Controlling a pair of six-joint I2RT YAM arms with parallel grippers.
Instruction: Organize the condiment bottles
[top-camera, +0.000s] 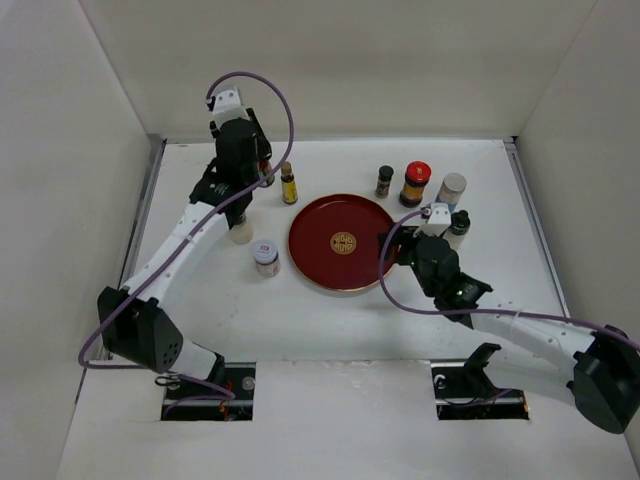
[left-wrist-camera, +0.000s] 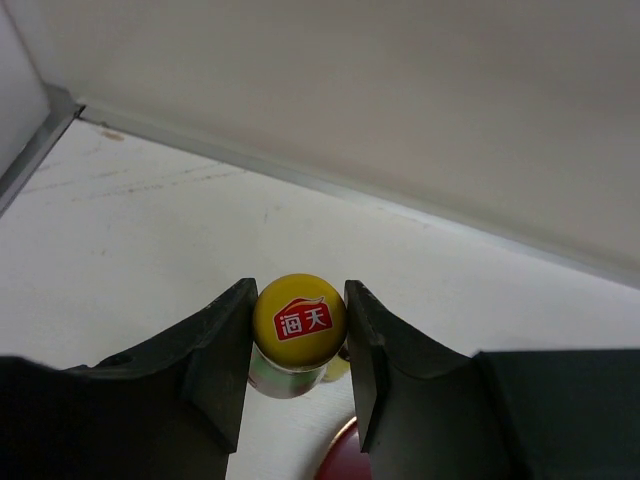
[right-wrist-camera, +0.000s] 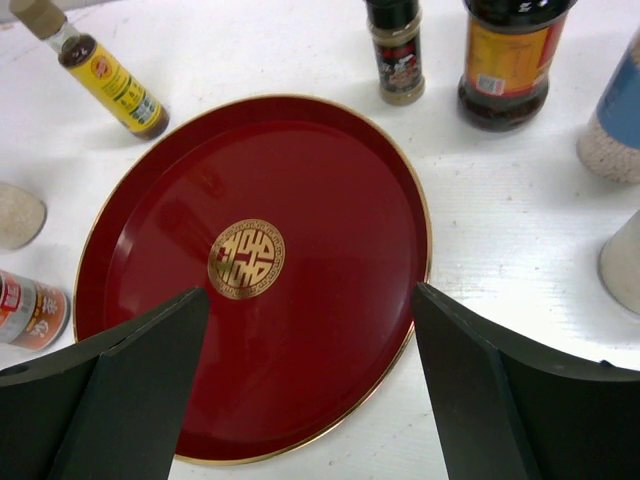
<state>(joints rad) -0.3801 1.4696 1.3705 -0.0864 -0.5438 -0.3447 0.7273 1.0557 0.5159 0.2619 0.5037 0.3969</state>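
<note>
A: Entry one, left jaws?
B: Clenched on the green-necked bottle (left-wrist-camera: 298, 322), one jaw pressed to each side of its yellow cap. Cannot tell whether standing on the counter (top-camera: 350, 330) or lifted. Past the jaw tips, bare counter up to the wall (left-wrist-camera: 400, 100).

A: Entry two, right jaws?
B: Released, spread wide, grasping nothing. Poised over the near part of the tray (right-wrist-camera: 330, 330). Gold emblem (right-wrist-camera: 246, 259) between the two jaws, nearer the left one.

A: Ahead of those jaws?
B: Beyond the tray's far rim: black-capped jar (right-wrist-camera: 395, 50), upright. Just right of it, red-capped bottle (top-camera: 416, 183), dark with an orange label. Both off the tray.

A: Off the right jaw?
B: Grey-lidded jar (top-camera: 452, 188), ahead and outward, near the red-capped bottle. Dark-lidded jar (top-camera: 458, 225), just beside the right jaw, off the tray.

A: Off the left jaw?
B: Red-label jar (right-wrist-camera: 25, 310), just outside the tray's rim. Pale jar (right-wrist-camera: 15, 215), a little farther ahead. Yellow-label bottle (right-wrist-camera: 105, 80), farthest ahead, close to the rim but not on it. Seen from above, near the left jaws, to their right.
</note>
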